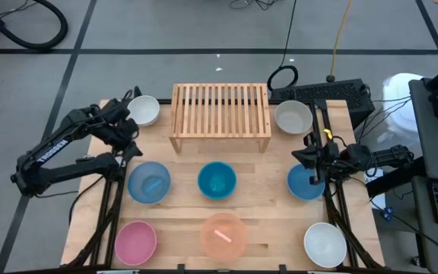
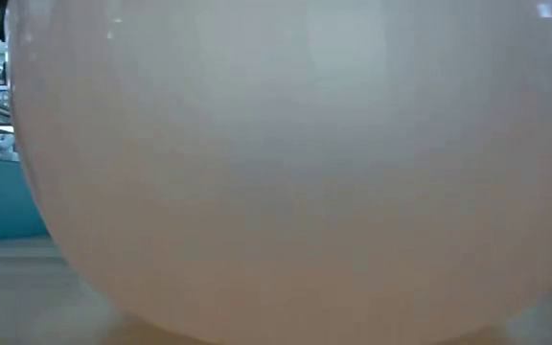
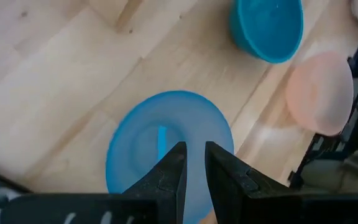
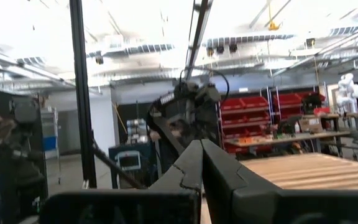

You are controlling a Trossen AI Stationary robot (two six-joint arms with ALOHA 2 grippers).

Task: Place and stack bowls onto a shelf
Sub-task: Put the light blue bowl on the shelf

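Note:
The shelf (image 1: pixel 220 114) stands at the table's far middle, its slatted top bare. My left gripper (image 1: pixel 133 148) (image 3: pixel 194 163) hangs slanting down over the far rim of a light blue bowl (image 1: pixel 149 183) (image 3: pixel 166 143), its fingers a narrow gap apart with nothing between them. A teal bowl (image 1: pixel 217 180) (image 3: pixel 267 28) sits mid-table, and a peach bowl (image 1: pixel 223 234) (image 2: pixel 286 163) sits near the front. My right gripper (image 1: pixel 311 161) (image 4: pixel 199 152) is shut and raised beside a blue bowl (image 1: pixel 306 184), pointing up into the room.
White bowls sit at the far left (image 1: pixel 143 110), far right (image 1: pixel 293 116) and near right (image 1: pixel 325 243). A pink bowl (image 1: pixel 135 242) sits at the near left. A black case lies behind the table's far right corner. Bare wood shows between the shelf and the middle row of bowls.

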